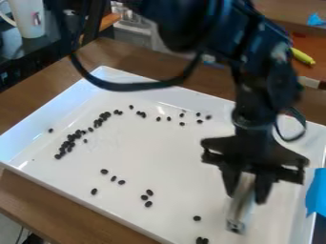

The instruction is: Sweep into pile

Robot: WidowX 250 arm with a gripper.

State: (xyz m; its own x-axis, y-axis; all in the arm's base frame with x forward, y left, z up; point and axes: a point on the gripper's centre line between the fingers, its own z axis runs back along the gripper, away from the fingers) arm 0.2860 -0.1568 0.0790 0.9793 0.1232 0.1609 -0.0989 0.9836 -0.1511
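One white rectangular tray [32, 136] on a brown wooden desk [70, 205], holding small black beans [71, 138]: a dense diagonal band on the left side, a loose line along the far side, and scattered ones toward the near edge. One black claw [246, 191], over the tray's right part, clamped on a pale, roughly cylindrical piece [240, 207] (its lower end somewhat blurred), which slants down between the fingers; blue tape [316, 193] at the tray's right edge.

Brown table [45, 205]. White cup [30, 21], top left. Yellow stick [303, 56] (bit like skinny banana) top right, small blue scrap [315, 20] behind. Big blue piece [316, 193], right edge.
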